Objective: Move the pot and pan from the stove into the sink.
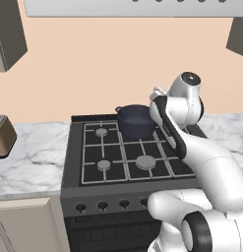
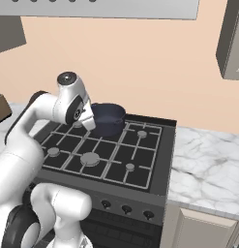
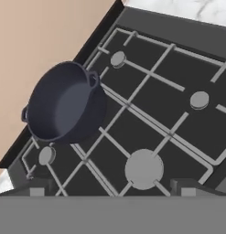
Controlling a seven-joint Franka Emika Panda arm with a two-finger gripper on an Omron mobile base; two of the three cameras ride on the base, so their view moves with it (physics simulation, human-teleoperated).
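The dark navy pot [image 1: 135, 119] [image 2: 107, 117] [image 3: 64, 103] stands upright on a back burner of the stove [image 1: 123, 160] [image 2: 111, 155] [image 3: 155, 114], close to the wall. It has two small side handles and looks empty. My gripper [image 3: 112, 188] hovers above the stove's middle, in front of the pot and apart from it. It is open, its fingertips [image 3: 37, 188] spread wide with nothing between them. In the right base view the hand [image 2: 84, 116] hangs just left of the pot. The pan and the sink are out of view.
White marble counter flanks the stove on both sides [image 1: 29, 157] [image 2: 208, 164]. A brown appliance [image 1: 2, 135] sits on the left counter. A range hood [image 1: 133, 7] hangs overhead, and wall cabinets [image 2: 232, 43] are mounted to either side. Knobs [image 1: 102, 205] line the stove front.
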